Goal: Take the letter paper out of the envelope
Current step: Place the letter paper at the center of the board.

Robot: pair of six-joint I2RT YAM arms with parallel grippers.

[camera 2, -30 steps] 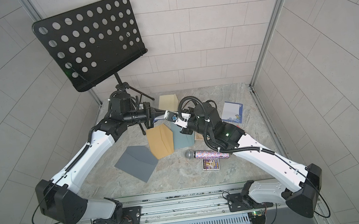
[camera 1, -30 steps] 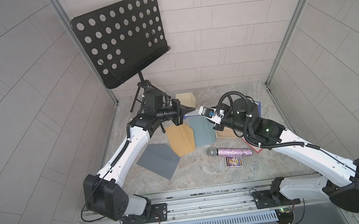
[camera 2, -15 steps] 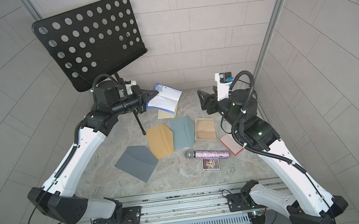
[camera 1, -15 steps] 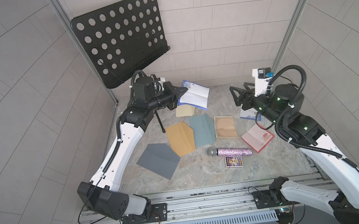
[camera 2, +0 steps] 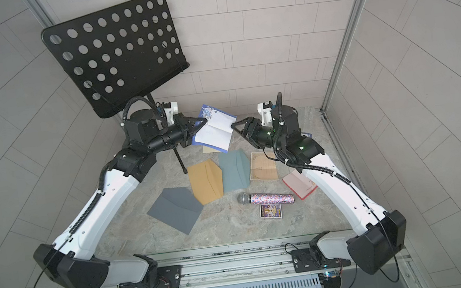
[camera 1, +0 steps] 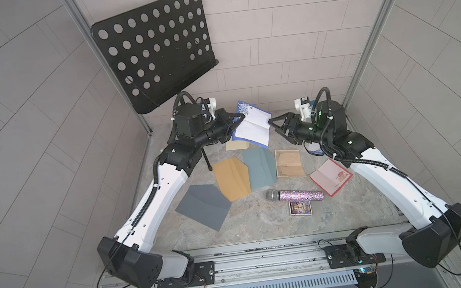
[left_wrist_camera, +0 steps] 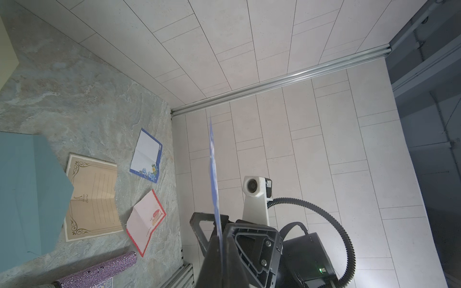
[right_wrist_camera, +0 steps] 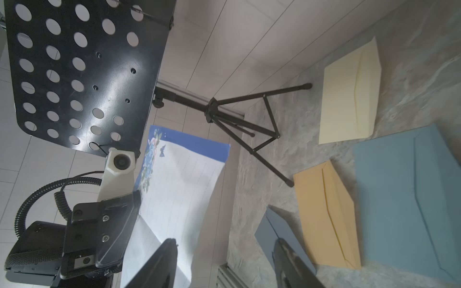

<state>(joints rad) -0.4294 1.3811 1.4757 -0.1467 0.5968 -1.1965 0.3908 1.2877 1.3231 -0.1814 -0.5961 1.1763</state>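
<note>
Right wrist view: my left gripper (right_wrist_camera: 136, 198) clamps the letter paper (right_wrist_camera: 184, 174) clear of the cream envelope (right_wrist_camera: 349, 92) at the surface's (camera 1: 262, 226) twelve o'clock; my right gripper (right_wrist_camera: 225, 240) stands released.

2 top views: high front, whole table (camera 1: 247, 228) | wrist views: close, face-to-face, share letter paper (right_wrist_camera: 179, 179)

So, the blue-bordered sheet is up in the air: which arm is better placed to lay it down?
Left, probably. The left gripper is shut on the blue-bordered letter paper, holding it above the table. The right gripper stands open beside the sheet's other edge, gripping nothing.
</note>
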